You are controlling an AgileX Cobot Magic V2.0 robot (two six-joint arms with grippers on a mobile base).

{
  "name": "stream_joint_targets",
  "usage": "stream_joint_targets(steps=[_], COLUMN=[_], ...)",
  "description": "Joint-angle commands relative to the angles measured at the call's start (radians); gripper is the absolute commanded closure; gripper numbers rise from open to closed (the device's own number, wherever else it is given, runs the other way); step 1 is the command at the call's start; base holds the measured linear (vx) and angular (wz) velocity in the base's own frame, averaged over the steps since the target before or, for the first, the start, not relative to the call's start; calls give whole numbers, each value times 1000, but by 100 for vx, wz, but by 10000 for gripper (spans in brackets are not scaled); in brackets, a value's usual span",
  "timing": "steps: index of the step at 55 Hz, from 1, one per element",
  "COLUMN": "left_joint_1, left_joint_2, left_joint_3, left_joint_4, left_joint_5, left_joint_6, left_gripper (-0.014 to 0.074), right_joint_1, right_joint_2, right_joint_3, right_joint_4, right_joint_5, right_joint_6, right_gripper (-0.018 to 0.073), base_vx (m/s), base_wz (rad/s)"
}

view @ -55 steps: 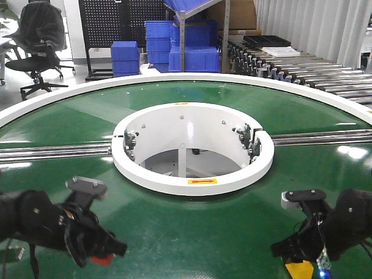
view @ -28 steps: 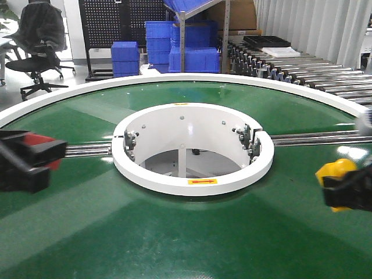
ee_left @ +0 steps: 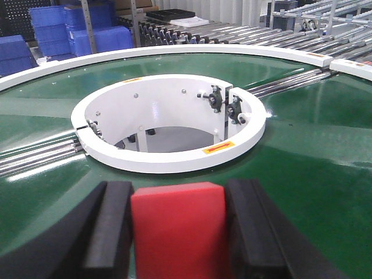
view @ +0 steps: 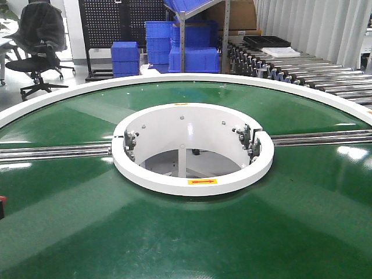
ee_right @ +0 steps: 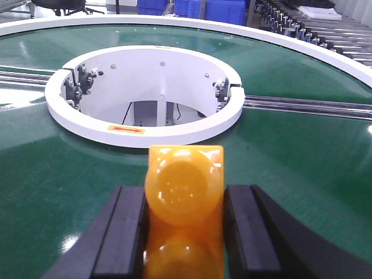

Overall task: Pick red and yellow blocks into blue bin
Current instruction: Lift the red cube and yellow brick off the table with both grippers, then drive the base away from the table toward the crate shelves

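Both picks are done. The left fingers clamp the red cube, and the right fingers clamp the yellow studded brick, both over the green table. Blue bins are in view behind the table. Remaining: carry and release both blocks.

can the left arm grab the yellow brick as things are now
Probably not. The left gripper is shut on the red cube, so its jaws are full, and the yellow brick is itself clamped in the right gripper. One of them would have to let go first.
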Motion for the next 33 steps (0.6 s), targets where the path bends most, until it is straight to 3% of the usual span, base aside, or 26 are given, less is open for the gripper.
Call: stream_joint_targets(steps=[1,33], left_joint_1=[-6,-6], left_joint_2=[-4,-4], left_joint_3=[-27,-27], left_joint_4=[-9,-9], left_joint_5=[-73,-73], left_joint_6=[-10,-10], left_gripper=[597,596], right_joint_1=[1,1], right_joint_2=[-4,-4], right_joint_3=[-26,-26], right_joint_4=[-3,-3], right_joint_5=[-67,-64], right_joint_6=[-3,-3], right_gripper=[569,569], base_vx=[0,0], base_wz=[0,0])
